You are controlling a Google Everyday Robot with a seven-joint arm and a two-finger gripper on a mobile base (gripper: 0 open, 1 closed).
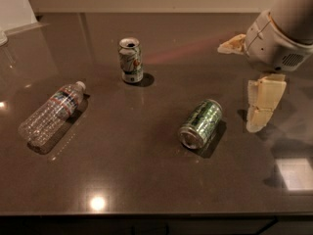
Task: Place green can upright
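Observation:
The green can (200, 123) lies on its side on the dark countertop (146, 170), right of centre, with its silver end toward the front left. My gripper (238, 88) hangs to the right of the can and slightly behind it, above the counter. It is open and empty. One cream finger (232, 44) points left near the back, and the other finger (264, 105) points down close to the can's right side. There is a gap between the fingers and the can.
A paler green-white can with a red mark (131, 60) stands upright at the back centre. A clear plastic water bottle (51, 114) lies on its side at the left. A pale wall edge (14, 9) is at the back left corner.

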